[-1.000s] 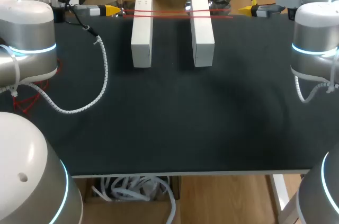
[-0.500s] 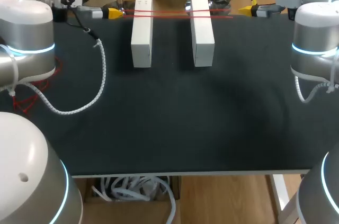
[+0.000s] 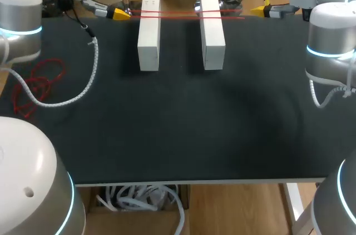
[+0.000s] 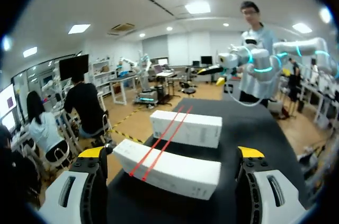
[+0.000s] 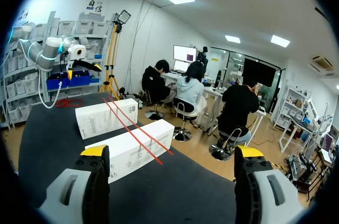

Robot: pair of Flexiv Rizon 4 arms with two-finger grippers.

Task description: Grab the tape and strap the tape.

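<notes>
Left arm [image 3: 22,18] comes in at the far-left corner, white coiled cable [image 3: 94,65] hanging off it and drooping onto the black worktop [image 3: 183,129]. A loose red cord [image 3: 41,79] lies in loops by the worktop's left edge; can't tell whether it's on the surface or just off it. Left claw [image 3: 118,13] sits at the far edge, just beside the left box [image 3: 149,32], pointing along the edge toward it. Left wrist view: fingers spread wide, gripping nothing, with the near box lying ahead between the yellow tips and not touched by either. The tape [image 3: 181,15] is two thin red strands running side by side across the far ends of both white boxes, starting just off the left claw's tip, crossing the left box, bridging the gap, crossing the right box [image 3: 212,30] and ending a little past it, short of the right claw [image 3: 261,9]. Both boxes lie flat, parallel, long sides front to back, apart from each other. Right claw is at the far edge too, near the right box, aimed back at it. Right wrist view: fingers wide apart, nothing in them, both boxes and the red strands ahead of the tips. Right arm [image 3: 331,40] enters from the far-right corner.
</notes>
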